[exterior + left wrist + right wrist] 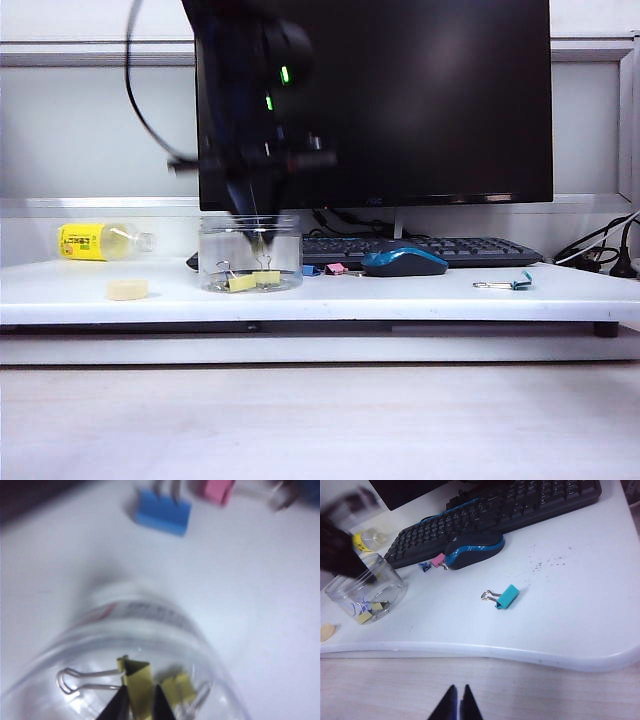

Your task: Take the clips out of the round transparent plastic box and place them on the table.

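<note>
The round transparent plastic box (215, 250) stands on the white table (400, 300) at the left, in front of the monitor. Yellow clips (242, 283) lie on its bottom. My left gripper (141, 687) reaches down into the box (150, 615) and is shut on one yellow clip (137, 677), whose silver wire handles stick out sideways. A second yellow clip (181, 689) lies just beside it. In the exterior view the left gripper (258, 240) sits inside the box's mouth. My right gripper (458, 687) hangs shut and empty in front of the table's front edge, far from the box (390, 580).
A blue clip (162, 514) and a pink clip (216, 490) lie just to the right of the box. A teal clip (501, 597) lies mid-table. A mouse (404, 262), keyboard (450, 248) and monitor (420, 100) stand behind. A yellow-labelled bottle (100, 241) and a pale yellow lump (127, 289) are at the left.
</note>
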